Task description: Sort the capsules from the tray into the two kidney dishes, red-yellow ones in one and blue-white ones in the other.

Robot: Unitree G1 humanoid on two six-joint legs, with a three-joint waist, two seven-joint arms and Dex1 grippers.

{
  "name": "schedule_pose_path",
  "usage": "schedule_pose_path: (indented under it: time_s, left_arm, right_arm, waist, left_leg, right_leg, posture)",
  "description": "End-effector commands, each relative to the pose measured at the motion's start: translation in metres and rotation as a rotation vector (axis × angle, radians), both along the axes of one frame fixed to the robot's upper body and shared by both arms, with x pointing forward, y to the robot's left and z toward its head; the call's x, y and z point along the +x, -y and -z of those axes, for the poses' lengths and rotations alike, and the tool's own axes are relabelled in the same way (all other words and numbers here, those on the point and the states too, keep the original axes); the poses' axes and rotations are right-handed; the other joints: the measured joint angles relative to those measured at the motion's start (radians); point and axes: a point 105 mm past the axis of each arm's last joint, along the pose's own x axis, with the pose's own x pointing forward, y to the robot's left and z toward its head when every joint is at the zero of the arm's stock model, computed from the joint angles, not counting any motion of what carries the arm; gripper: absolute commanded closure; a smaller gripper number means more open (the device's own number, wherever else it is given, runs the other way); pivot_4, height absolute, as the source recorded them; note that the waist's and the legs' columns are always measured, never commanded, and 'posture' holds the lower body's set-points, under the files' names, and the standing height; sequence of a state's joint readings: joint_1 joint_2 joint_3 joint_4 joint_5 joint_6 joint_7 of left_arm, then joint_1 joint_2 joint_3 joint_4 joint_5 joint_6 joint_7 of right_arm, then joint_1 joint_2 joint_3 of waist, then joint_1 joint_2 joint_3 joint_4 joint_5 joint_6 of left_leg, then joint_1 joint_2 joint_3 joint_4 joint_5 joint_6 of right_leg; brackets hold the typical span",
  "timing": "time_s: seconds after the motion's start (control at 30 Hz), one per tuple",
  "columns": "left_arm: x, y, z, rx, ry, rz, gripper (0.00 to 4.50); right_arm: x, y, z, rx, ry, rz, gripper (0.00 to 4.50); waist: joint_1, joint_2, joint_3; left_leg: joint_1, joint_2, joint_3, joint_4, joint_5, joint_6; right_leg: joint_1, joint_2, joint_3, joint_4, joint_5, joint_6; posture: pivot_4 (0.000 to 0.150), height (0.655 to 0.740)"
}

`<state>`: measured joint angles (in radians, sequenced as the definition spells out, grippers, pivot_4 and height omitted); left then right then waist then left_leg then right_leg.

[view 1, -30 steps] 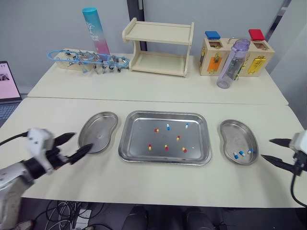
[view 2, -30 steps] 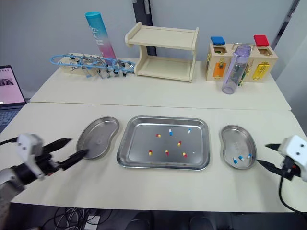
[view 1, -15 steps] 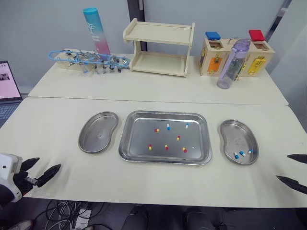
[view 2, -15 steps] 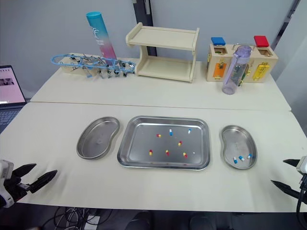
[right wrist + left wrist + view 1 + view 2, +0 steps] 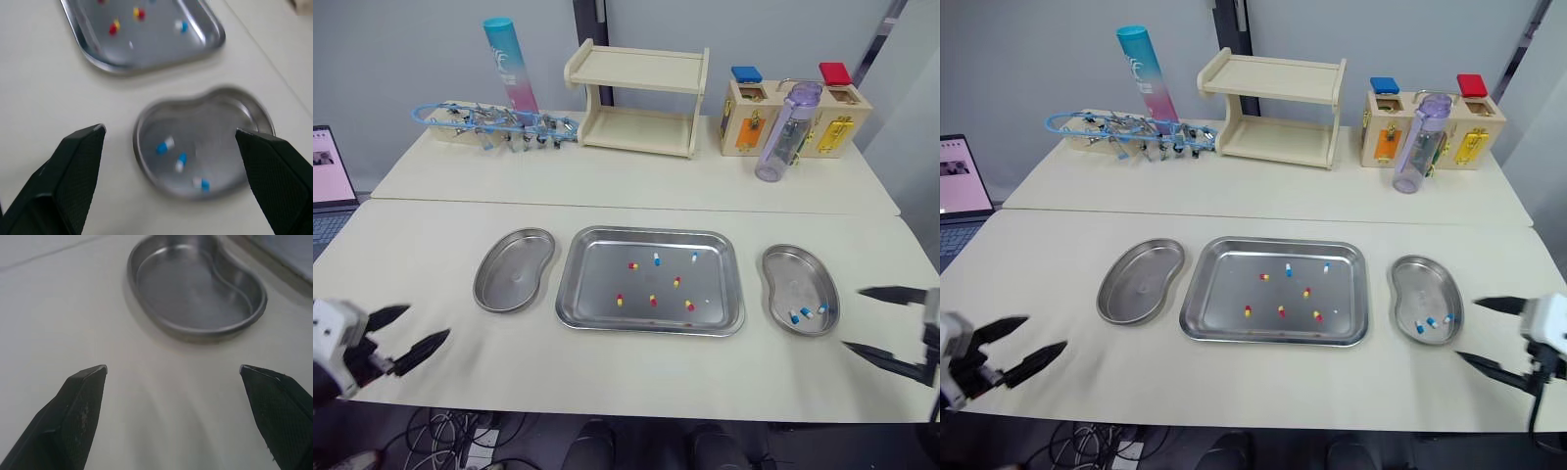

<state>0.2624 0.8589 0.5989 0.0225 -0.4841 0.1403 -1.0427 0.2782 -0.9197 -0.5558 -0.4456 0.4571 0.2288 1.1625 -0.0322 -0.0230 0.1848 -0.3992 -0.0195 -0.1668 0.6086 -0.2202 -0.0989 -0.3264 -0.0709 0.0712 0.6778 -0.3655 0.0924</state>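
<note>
A steel tray lies mid-table holding several red-yellow capsules and two blue-white capsules. To its left sits an empty kidney dish, which the left wrist view shows as the dish beyond the fingers. On the tray's right, the other kidney dish holds three blue-white capsules. My left gripper is open and empty over the table's front left, short of the left dish. My right gripper is open and empty just right of the right dish.
Along the back stand a blue-pink tube, a blue clip rack, a wooden shelf, a purple water bottle and a wooden lock box. A laptop sits at the left edge.
Both grippers drew back toward the front edge after one second ago, then came inward again: the left rose and moved right, the right moved left toward its dish. Capsules stayed put.
</note>
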Motion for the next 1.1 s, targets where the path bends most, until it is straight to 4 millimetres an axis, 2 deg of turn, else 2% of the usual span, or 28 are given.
schedule_pose_path:
  time_s: [0.03,0.13,0.23,0.43,0.67,0.77,0.87,0.97,1.1]
  left_arm:
    - [0.010,0.041,-0.010,0.015,0.009,0.189,0.00]
    - [0.020,0.079,-0.017,0.008,0.021,0.343,0.00]
    - [0.028,0.118,-0.019,0.001,0.000,0.488,0.00]
    - [0.036,0.161,-0.003,0.020,-0.036,0.632,0.00]
    - [0.058,0.192,-0.003,-0.013,0.011,0.645,0.00]
    - [0.065,0.201,-0.002,-0.012,0.010,0.670,0.00]
    - [0.071,0.207,0.001,0.004,-0.001,0.705,0.61]
    - [0.078,0.211,0.006,0.060,-0.020,0.756,1.59]
    - [0.087,0.209,0.014,0.137,-0.042,0.822,1.59]
  right_arm:
    - [-0.007,-0.050,-0.001,0.113,0.009,-0.121,0.04]
    - [-0.014,-0.075,0.007,0.144,-0.011,-0.179,0.04]
    - [-0.013,-0.084,0.016,0.146,-0.019,-0.179,0.04]
    - [-0.021,-0.089,0.040,0.141,-0.049,-0.152,0.04]
    - [-0.029,-0.096,0.063,0.204,-0.005,-0.040,0.04]
    - [-0.028,-0.105,0.062,0.236,0.010,-0.025,0.04]
    - [-0.025,-0.111,0.059,0.251,0.012,-0.021,0.00]
    - [-0.021,-0.115,0.056,0.258,0.008,-0.023,0.00]
    - [-0.017,-0.120,0.051,0.268,0.007,-0.023,0.00]
  waist:
    - [0.001,0.000,0.000]
    - [0.005,0.000,0.000]
    - [0.006,-0.001,0.000]
    - [-0.006,0.000,0.000]
    - [0.001,0.000,0.000]
    - [-0.001,0.000,0.000]
    - [-0.007,0.000,0.000]
    - [-0.003,0.000,0.000]
    - [-0.001,0.000,0.000]
  left_leg:
    - [-0.001,0.000,0.000,0.000,0.000,0.000]
    - [-0.002,-0.001,-0.001,-0.001,0.000,0.000]
    - [-0.002,-0.001,-0.002,0.000,0.000,0.000]
    - [0.000,0.000,-0.001,0.000,0.000,0.000]
    - [0.000,-0.001,-0.002,0.001,0.000,0.000]
    - [0.000,-0.001,-0.002,0.001,0.000,0.000]
    - [0.001,-0.001,-0.002,0.001,0.000,0.000]
    - [0.001,-0.001,-0.002,0.001,0.000,0.000]
    - [0.000,-0.001,-0.002,0.001,0.000,0.000]
  right_leg:
    - [0.000,0.000,0.000,0.000,0.000,0.000]
    - [-0.001,0.000,0.000,-0.002,0.000,0.000]
    - [0.000,0.000,-0.001,-0.001,0.000,0.000]
    - [-0.001,0.001,-0.001,0.001,0.000,0.000]
    - [0.000,0.001,-0.001,0.002,0.000,0.000]
    - [0.000,0.001,-0.001,0.002,0.000,0.000]
    - [0.000,0.001,0.000,0.002,0.000,0.000]
    - [0.000,0.001,-0.001,0.003,0.000,0.000]
    - [0.000,0.001,-0.001,0.002,0.000,0.000]
  posture:
    - [0.150,0.7400]
    - [0.150,0.7400]
    - [0.150,0.7400]
    - [0.150,0.7400]
    - [0.150,0.7400]
    - [0.150,0.7400]
    - [0.150,0.7400]
    - [0.150,0.7400]
    - [0.150,0.7400]
